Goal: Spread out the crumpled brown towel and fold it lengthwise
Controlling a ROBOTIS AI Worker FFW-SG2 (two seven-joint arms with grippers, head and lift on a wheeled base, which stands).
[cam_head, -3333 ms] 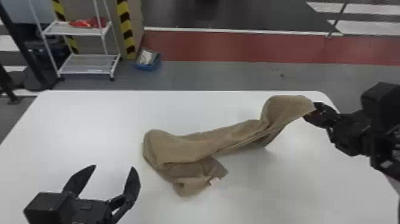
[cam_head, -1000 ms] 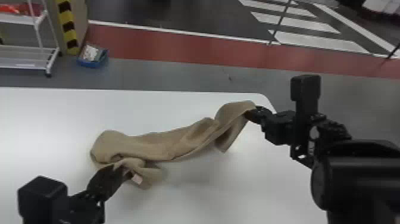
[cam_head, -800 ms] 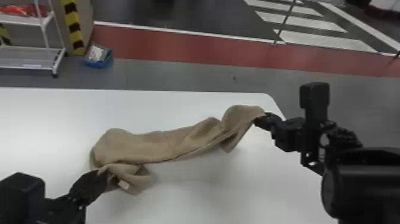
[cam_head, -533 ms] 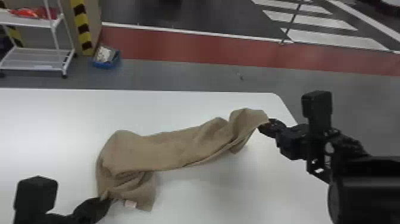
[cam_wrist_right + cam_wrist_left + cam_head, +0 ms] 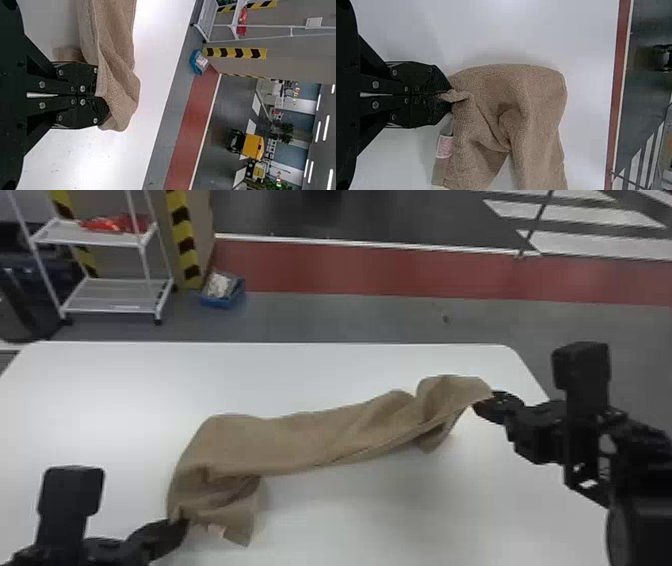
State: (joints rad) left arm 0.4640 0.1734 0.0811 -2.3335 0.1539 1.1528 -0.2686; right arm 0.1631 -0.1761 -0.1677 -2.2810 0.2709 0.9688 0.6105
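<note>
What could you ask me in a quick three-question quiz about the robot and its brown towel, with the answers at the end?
1. True or false: the left gripper and the right gripper both have their fingers shut on the brown towel.
2. Pick one. The blue box is:
A) on the table
B) on the floor beyond the table
C) on a shelf
3. Fill in "left" or "right": the little tag on the towel is near the ____ gripper.

Key: 1 true; 2 B; 3 left.
</note>
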